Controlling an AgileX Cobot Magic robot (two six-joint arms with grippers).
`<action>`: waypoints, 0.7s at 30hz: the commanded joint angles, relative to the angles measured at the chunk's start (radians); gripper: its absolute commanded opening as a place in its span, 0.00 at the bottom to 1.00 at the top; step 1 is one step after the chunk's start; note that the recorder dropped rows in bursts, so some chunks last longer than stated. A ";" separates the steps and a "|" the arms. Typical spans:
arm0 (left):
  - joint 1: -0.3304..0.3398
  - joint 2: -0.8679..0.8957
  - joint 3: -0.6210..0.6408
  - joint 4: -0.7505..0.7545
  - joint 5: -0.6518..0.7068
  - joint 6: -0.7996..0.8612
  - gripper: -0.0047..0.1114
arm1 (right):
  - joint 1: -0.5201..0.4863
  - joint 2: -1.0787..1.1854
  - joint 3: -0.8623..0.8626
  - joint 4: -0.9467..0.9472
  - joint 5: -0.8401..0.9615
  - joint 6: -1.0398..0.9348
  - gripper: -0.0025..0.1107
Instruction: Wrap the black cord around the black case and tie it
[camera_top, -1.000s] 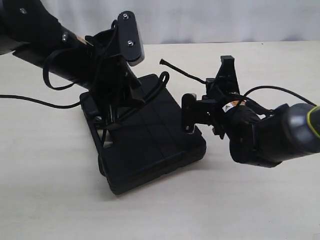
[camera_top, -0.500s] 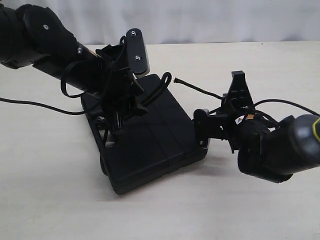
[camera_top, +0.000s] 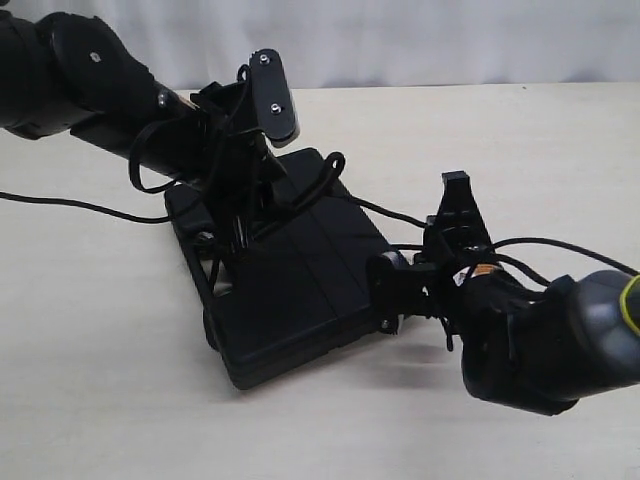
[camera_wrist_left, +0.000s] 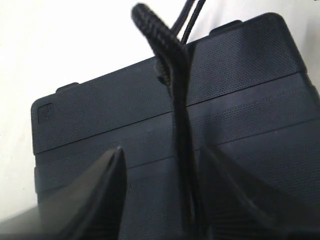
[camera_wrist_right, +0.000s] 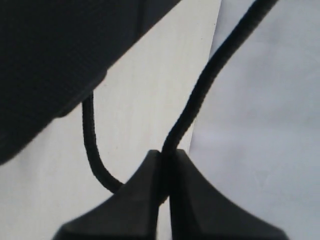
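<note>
The black case (camera_top: 300, 285) lies flat on the table, skewed, its ribbed lid up. The black cord (camera_top: 385, 211) loops at the case's far edge and runs across the table to my right gripper (camera_top: 385, 295), which sits at the case's right edge. In the right wrist view that gripper (camera_wrist_right: 165, 157) is shut on the cord (camera_wrist_right: 200, 95), beside a corner of the case (camera_wrist_right: 50, 60). My left gripper (camera_top: 237, 222) hovers over the case's left part. Its fingers (camera_wrist_left: 107, 172) stand open above the lid (camera_wrist_left: 100, 115), with the cord (camera_wrist_left: 175, 100) running between them.
A thin smooth cable (camera_top: 80, 207) trails over the table (camera_top: 120, 400) to the left of the case. Another cable (camera_top: 560, 243) arcs over the right arm. A pale backdrop (camera_top: 450, 40) closes the far side of the table.
My right gripper has moved toward the near side along the case's right edge, drawing the cord with it. The cord's free end has left the far table. The left arm shifted only slightly.
</note>
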 joint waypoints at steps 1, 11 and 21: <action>0.002 0.000 -0.003 -0.011 -0.021 -0.011 0.42 | 0.003 -0.029 0.006 0.029 -0.024 0.060 0.06; 0.002 0.062 -0.003 -0.070 -0.175 -0.079 0.42 | 0.003 -0.065 0.007 0.009 0.052 0.068 0.06; 0.002 0.081 -0.003 -0.064 -0.102 -0.079 0.42 | -0.012 -0.060 -0.017 -0.058 0.021 0.101 0.06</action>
